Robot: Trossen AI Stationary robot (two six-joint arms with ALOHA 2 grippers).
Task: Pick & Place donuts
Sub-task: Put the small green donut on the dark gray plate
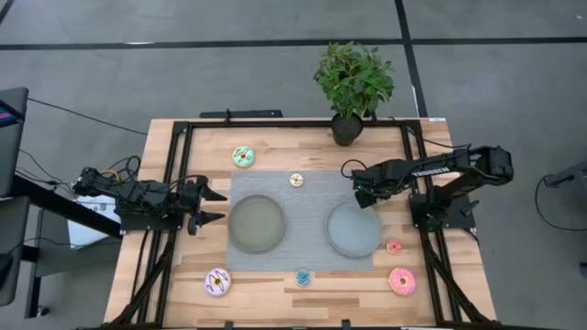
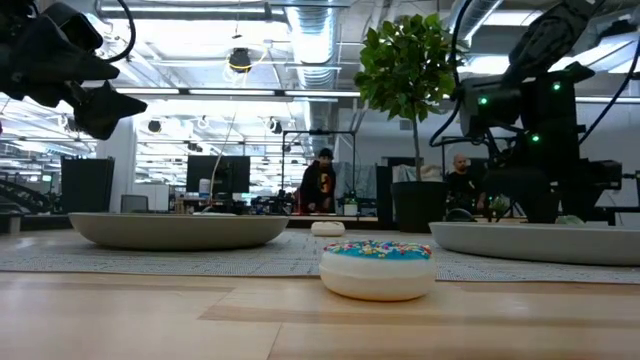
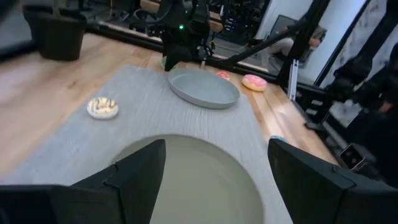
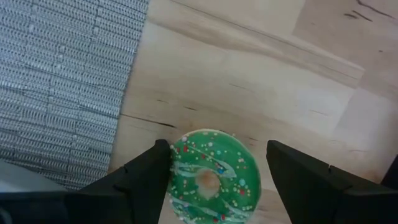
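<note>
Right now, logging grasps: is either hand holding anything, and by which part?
Nothing is held: left hand open; right hand open, its fingers flanking the green donut lying on the table.

- Donuts: six show from above: green (image 1: 242, 156), yellow (image 1: 296, 180), purple-white (image 1: 217, 281), blue (image 1: 303, 277), red (image 1: 393, 246), pink (image 1: 402, 280).
- One green donut (image 4: 211, 180) lies between the right gripper's (image 1: 356, 186) fingers in the wrist view (whether it is a seventh, I cannot tell).
- Grey plates: two, one (image 1: 257, 223) beside the left gripper (image 1: 218, 204), one (image 1: 354, 230) below the right gripper.
- Grey mat (image 1: 303, 229): one.
- Potted plant (image 1: 352, 82): one.
- Grippers: two, both spread wide.
- People in the room behind: two (image 2: 323, 185) (image 2: 460, 180).
</note>
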